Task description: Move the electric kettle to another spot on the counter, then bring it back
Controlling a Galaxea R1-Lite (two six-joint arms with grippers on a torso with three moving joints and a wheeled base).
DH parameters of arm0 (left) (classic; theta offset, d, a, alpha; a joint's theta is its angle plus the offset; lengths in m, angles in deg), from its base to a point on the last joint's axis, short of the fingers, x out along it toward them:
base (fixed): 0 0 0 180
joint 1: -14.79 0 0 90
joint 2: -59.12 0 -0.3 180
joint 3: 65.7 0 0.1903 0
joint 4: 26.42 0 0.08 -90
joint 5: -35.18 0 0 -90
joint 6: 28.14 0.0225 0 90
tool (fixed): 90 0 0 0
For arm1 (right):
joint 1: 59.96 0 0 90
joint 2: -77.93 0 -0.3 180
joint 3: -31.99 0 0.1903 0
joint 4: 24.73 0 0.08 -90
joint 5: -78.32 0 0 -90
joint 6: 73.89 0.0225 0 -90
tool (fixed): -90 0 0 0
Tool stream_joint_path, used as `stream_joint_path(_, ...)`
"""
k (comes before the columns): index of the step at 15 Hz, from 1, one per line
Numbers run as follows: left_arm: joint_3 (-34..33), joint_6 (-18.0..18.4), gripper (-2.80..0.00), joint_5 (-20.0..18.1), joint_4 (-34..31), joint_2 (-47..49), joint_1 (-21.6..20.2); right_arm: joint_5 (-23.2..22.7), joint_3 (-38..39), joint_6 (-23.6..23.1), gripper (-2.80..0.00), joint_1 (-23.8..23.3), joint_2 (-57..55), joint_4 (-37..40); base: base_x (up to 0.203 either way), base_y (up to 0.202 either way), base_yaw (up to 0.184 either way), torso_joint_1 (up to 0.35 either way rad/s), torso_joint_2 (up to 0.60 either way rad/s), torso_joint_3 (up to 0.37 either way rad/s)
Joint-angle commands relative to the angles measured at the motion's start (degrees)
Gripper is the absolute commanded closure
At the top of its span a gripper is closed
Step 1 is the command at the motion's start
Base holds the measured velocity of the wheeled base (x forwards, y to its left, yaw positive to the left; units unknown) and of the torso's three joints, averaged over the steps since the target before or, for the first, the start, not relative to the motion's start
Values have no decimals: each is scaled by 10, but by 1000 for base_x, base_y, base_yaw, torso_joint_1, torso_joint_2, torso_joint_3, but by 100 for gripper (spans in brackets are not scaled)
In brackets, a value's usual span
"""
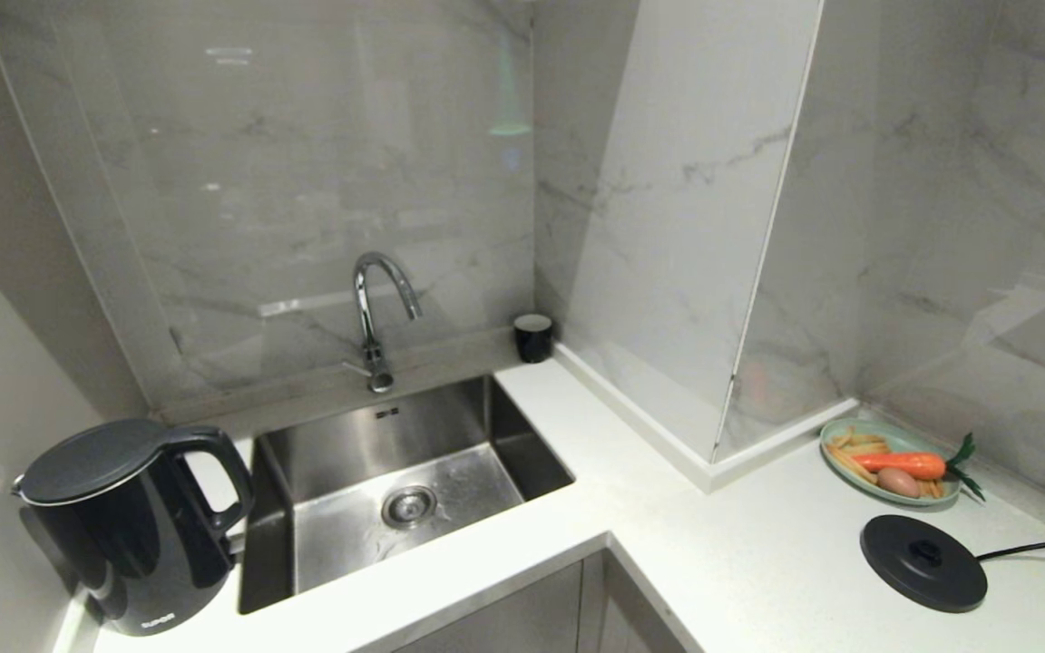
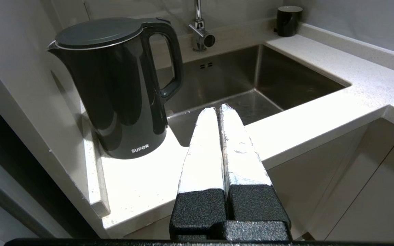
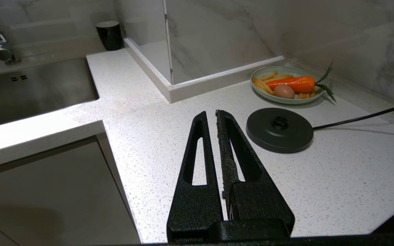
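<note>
The electric kettle (image 1: 132,535) (image 2: 121,99), glossy black with a grey lid, stands upright on the counter (image 1: 758,562) in the corner left of the sink, its handle turned toward the sink. My left gripper (image 2: 218,110) is shut and empty. It hangs over the counter's front edge, beside the kettle on its handle side and clear of it. My right gripper (image 3: 210,114) is shut with nothing in it, above the counter (image 3: 149,130) a short way from the round black base disc (image 3: 279,133). Neither arm shows in the head view.
A steel sink (image 1: 504,426) with a chrome faucet (image 1: 377,317) lies between the kettle and the corded base disc (image 1: 923,562). A black cup (image 1: 533,337) stands at the back. A green plate (image 1: 835,435) of carrot, egg and fries sits behind the disc, by the marble wall.
</note>
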Motion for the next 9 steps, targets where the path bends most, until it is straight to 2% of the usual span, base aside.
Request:
stream_joint_path(1,-1,-1,0,0,0,0,0,0,0,0,0,0,0,0,0,0,0,0,0,0)
stream_joint_path(7,-1,-1,0,1,-1,0,0,0,0,0,0,0,0,0,0,0,0,0,0,0)
stream_joint_path(9,-1,-1,0,1,0,0,0,0,0,0,0,0,0,0,-4,4,-127,-1,1,4)
